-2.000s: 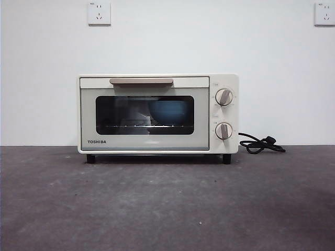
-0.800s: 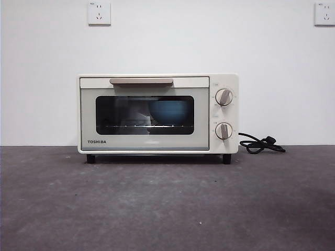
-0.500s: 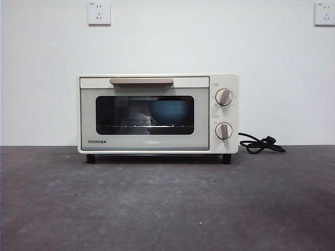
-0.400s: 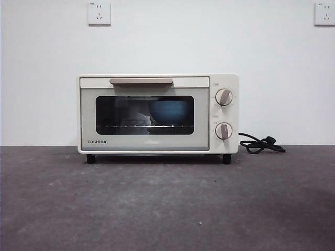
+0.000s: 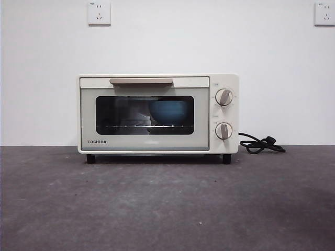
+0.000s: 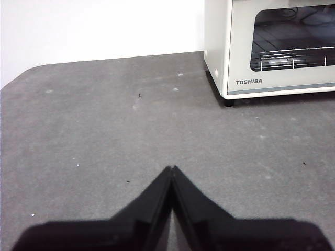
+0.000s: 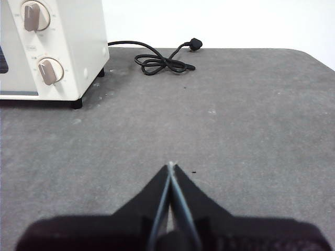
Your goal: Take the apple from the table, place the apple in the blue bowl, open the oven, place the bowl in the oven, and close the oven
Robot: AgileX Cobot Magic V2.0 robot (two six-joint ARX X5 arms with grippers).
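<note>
The cream-white oven (image 5: 157, 114) stands at the back of the dark grey table (image 5: 167, 204) with its door closed. Through the dark glass the blue bowl (image 5: 168, 111) rests on the wire rack inside, right of centre. The apple is not visible. My left gripper (image 6: 171, 170) is shut with nothing in it, low over the table to the left and in front of the oven (image 6: 272, 47). Shut and holding nothing as well, my right gripper (image 7: 170, 166) sits over the table to the right of the oven (image 7: 52, 47). Neither arm appears in the front view.
A coiled black cord with plug (image 5: 261, 144) lies on the table right of the oven, also seen as the cord (image 7: 162, 61) in the right wrist view. A white wall with two sockets (image 5: 99, 13) stands behind.
</note>
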